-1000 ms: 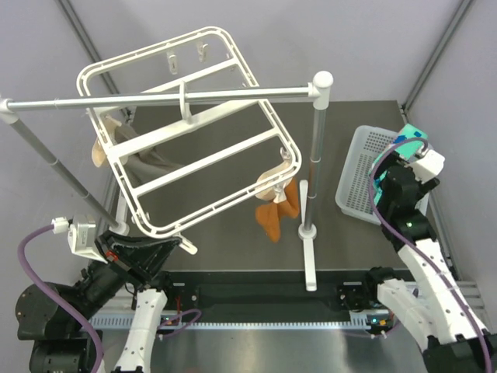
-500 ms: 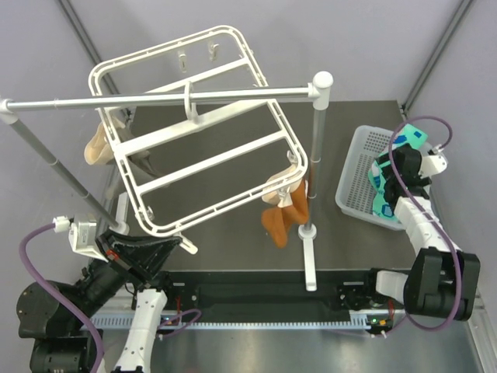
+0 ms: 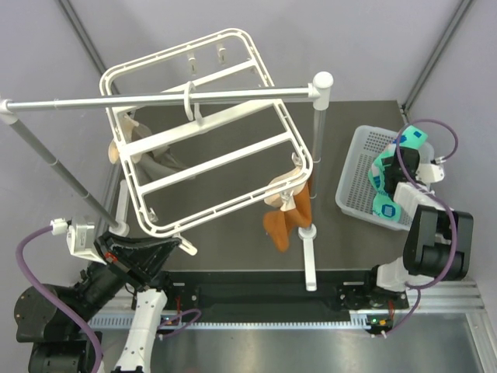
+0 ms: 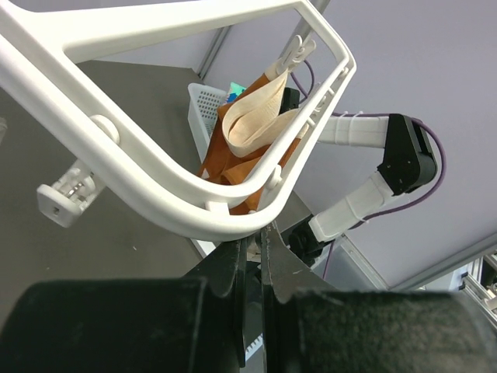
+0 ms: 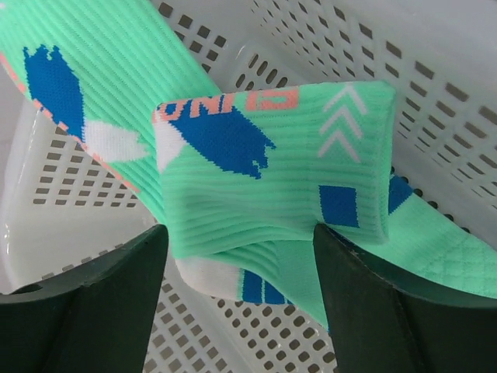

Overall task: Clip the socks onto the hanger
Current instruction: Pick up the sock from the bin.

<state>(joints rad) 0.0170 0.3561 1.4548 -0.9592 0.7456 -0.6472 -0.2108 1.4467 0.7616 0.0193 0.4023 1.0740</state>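
Note:
The teal-green socks [image 5: 264, 179] with blue and white patches lie folded in the white basket, also seen from the top [image 3: 380, 180]. My right gripper [image 5: 239, 233] is open, its jaws straddling the folded sock from both sides; it hangs over the basket [image 3: 387, 186]. The white hanger [image 3: 233, 114] hangs tilted from the grey rail. My left gripper [image 4: 254, 233] is shut on the hanger's near rounded rim [image 4: 155, 193], at the lower left of the top view [image 3: 177, 242].
An orange sock [image 3: 283, 221] and a beige sock [image 3: 116, 148] hang clipped to the hanger. The grey rail [image 3: 155, 99] runs across on a post with a white foot [image 3: 309, 256]. The perforated basket [image 3: 356, 175] stands at the right table edge.
The hanger has swung to the right and the orange sock with it. The right arm has folded back and brought its gripper down onto the socks in the basket. The left gripper stayed shut.

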